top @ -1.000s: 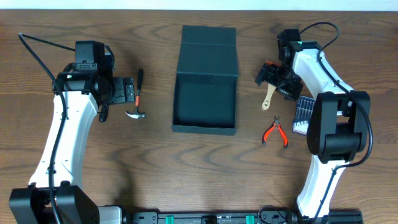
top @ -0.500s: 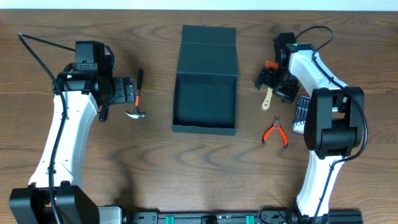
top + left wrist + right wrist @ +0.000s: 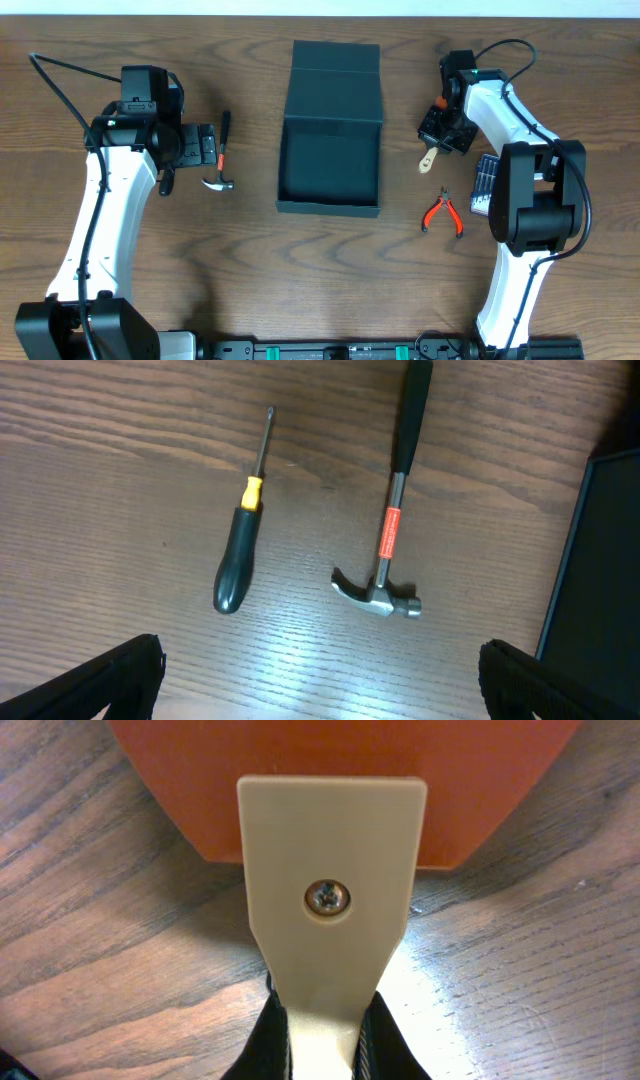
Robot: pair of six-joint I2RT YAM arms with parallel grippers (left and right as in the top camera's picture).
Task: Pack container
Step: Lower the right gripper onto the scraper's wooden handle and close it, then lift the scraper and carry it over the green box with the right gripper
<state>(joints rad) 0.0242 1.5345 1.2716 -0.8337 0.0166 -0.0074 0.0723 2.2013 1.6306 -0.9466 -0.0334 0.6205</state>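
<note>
A: Starting left. Marking the left fingers (image 3: 110, 680) as spread wide, gripping nothing, near a hammer (image 3: 222, 160) lying on the surface (image 3: 250, 280).

B: Agreed. Also logging a screwdriver (image 3: 240, 535) just beside the hammer. Only fully visible in the left wrist view, partly hidden under the arm from overhead.

A: Moving to centre. Tagging the container (image 3: 330, 165) as open, flap laid back toward the far edge, sitting between the two arms. Seeing nothing inside.

B: So calling progress near zero. Nothing packed yet, judging by the bare interior.

A: Yes. Going right. Marking the right fingers (image 3: 255, 1055) as pinching the narrow neck of a cream-handled tool (image 3: 430, 158), just right of the container.

B: Can't tell from either view whether lifted or resting on the surface. Noting an orange head and a screw in the right wrist view, neither readable from overhead.

A: Fine. Then listing red pliers (image 3: 443, 213) and a dark tool set (image 3: 485, 185) beside the right arm, too small to name piece by piece. Both missing from the wrist views.

B: Left to do, by estimate: carrying the cream-handled tool over to the container, then hammer, screwdriver, red pliers and dark tool set, then probably closing the flap.

A: Flagging one more difference. Getting only a sliver of the container's side at the right edge of the left wrist view, versus the whole open box from overhead.
</note>
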